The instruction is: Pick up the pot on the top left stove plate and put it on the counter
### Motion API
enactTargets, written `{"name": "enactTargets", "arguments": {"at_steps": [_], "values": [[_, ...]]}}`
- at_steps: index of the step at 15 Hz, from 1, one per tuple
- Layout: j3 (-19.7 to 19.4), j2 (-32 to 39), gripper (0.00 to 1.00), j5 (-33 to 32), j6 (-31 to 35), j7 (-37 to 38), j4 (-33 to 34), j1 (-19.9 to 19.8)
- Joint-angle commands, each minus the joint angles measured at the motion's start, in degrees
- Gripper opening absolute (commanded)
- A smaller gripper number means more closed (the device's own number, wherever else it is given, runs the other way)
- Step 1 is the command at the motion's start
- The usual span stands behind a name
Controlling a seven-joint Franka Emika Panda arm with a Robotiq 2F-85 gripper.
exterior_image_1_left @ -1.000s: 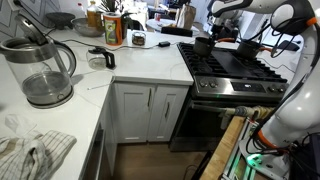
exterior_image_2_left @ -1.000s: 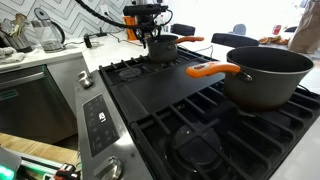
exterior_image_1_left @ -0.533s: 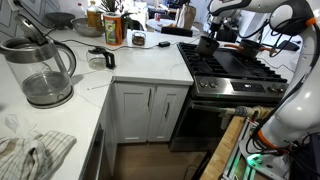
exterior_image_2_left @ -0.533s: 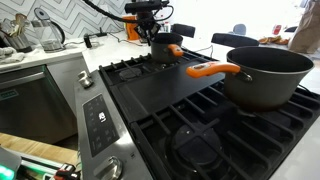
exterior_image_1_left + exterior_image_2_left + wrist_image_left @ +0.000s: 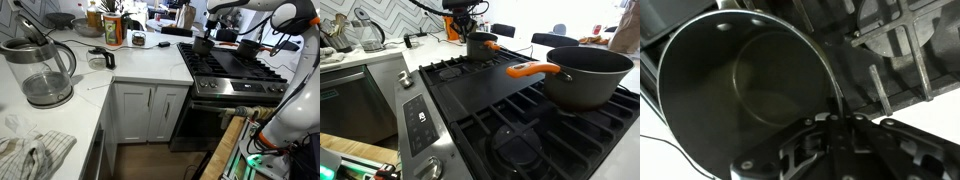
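Left of the stove plate (image 5: 448, 69) lies the white counter (image 5: 135, 62). The pot (image 5: 478, 46) hangs just above the stove plate, upright and mouth up, its base seemingly clear of the grate. Its straight handle lies level and points away from the counter, toward the bigger pot (image 5: 588, 75) right of the stove plate. The pot is small, dark and cylindrical, dull grey and empty inside, and its handle looks orange. The gripper (image 5: 832, 120) pinches its rim, fingers nearly closed.

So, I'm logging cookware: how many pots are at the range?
2: small pot in the end effector at the rear; large pot resting on the range. Others may be hidden.
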Motion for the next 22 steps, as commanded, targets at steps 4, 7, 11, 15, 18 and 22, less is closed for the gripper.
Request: {"name": "enactTargets", "arguments": {"at_steps": [4, 7, 11, 15, 18, 22], "values": [[2.2, -4.0, 0.01, -3.7, 0.8, -7.2, -3.0, 2.8], [2.9, -5.9, 0.01, -7.5, 2.6, -9.4, -4.7, 5.4], [4.3, -8.8, 0.01, -11.6, 3.9, -12.3, -8.8, 8.8], [5.9, -12.7, 0.01, -16.1, 9.6, -14.5, -16.3, 12.3], [7.4, -16.3, 0.01, -16.5, 16.1, -16.6, -22.2, 14.1], [7.6, -14.0, 0.04, -14.6, 15.5, -15.6, -20.3, 15.1]]}}
